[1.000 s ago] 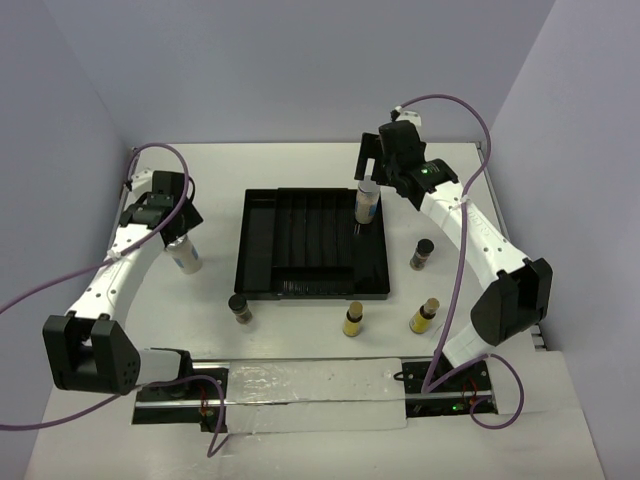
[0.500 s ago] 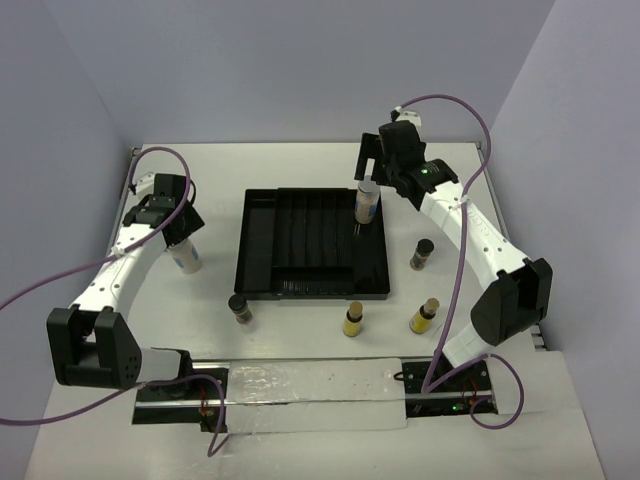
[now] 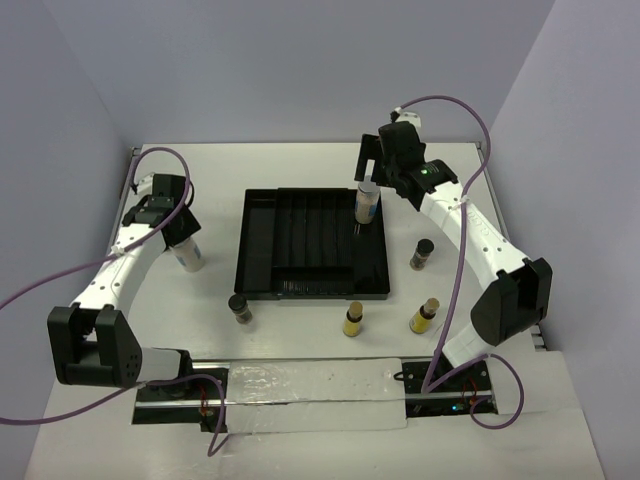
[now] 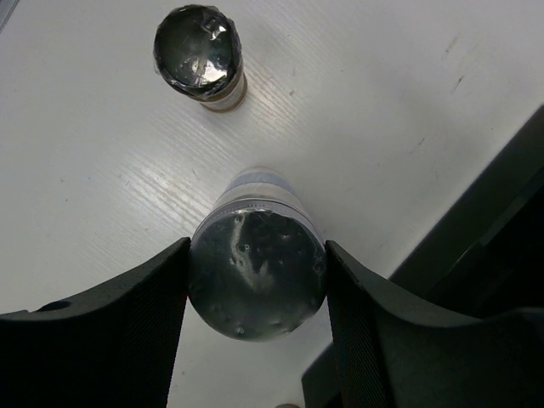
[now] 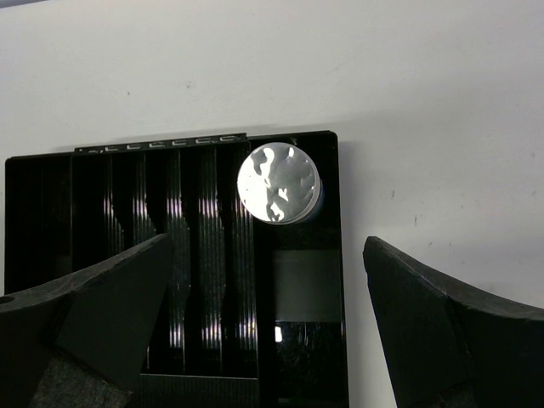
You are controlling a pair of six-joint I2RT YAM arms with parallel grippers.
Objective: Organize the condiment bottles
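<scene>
My left gripper is shut on the cap of the white blue-labelled bottle, which stands on the table left of the black tray. From the left wrist, both fingers press the sides of its dark cap. My right gripper hangs open above the tray's right end, over the taller grey-capped bottle, which stands upright in the rightmost compartment. That bottle's shiny cap lies ahead of the wide-spread fingers, clear of them. Three dark jars and two yellow bottles stand on the table.
The tray's long ribbed slots hold nothing else. One dark jar stands a short way beyond the held bottle, and the tray's edge runs close on its right. Purple cables loop off both arms.
My left gripper's fingers have closed in onto the white bottle's cap. The right arm and the other bottles have not moved.
</scene>
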